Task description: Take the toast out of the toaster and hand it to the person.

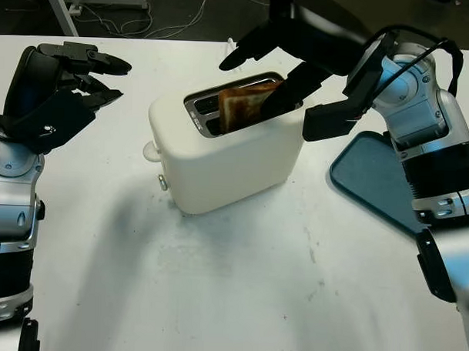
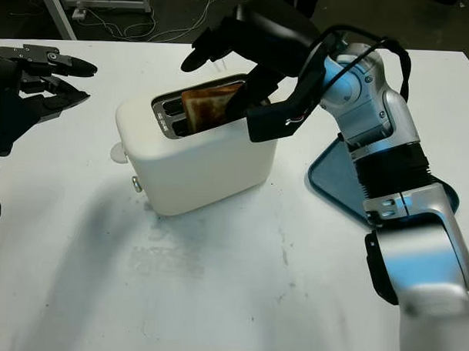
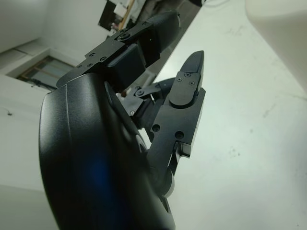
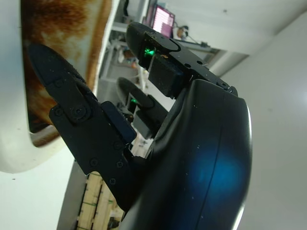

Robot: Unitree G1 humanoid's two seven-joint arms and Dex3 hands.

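Currently: Reach Into Toaster, Grasp Not Confirmed

Toast stands upright in a slot of the white toaster at table centre. Right hand is over the slots, one finger lying against the slice, another arched above; I cannot tell whether it grips. Left hand is raised at the left, open, holding nothing. Judgement: the step is extraction; next comes a firm pinch, then a straight lift.

No legible text; tiny markings on toaster slot rim too small to read.
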